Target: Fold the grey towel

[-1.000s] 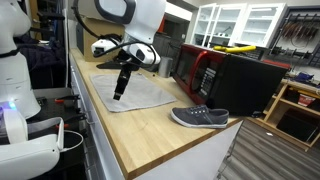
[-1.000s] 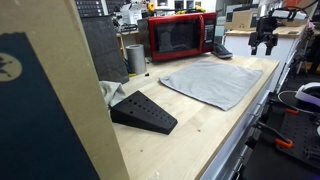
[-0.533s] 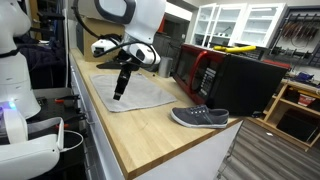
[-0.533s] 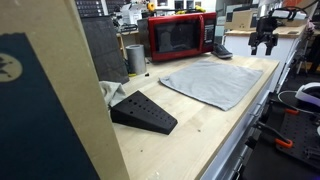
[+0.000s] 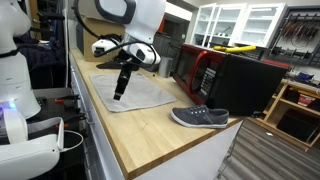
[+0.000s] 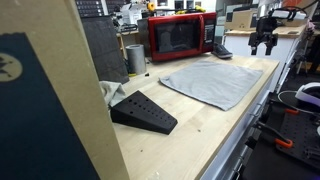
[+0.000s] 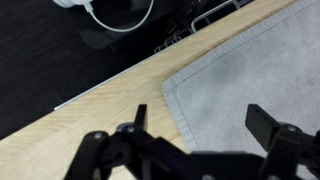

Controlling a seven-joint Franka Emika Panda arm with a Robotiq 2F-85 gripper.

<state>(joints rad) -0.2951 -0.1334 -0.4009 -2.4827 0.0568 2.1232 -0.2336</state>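
The grey towel [image 5: 137, 91] lies flat and unfolded on the wooden table in both exterior views [image 6: 212, 80]. My gripper [image 5: 119, 95] hangs open just above the towel's near edge; it also shows at the far end of the table [image 6: 264, 44]. In the wrist view the open fingers [image 7: 200, 125] straddle the towel's hemmed edge [image 7: 240, 80] near a corner, with nothing between them.
A grey shoe [image 5: 199, 117] lies on the table past the towel. A red and black microwave [image 6: 180, 37] stands at the back beside a metal cup [image 6: 135, 58]. A black wedge-shaped block [image 6: 143, 111] and a cloth lie nearer. The table edge [image 7: 90, 95] runs close to the towel.
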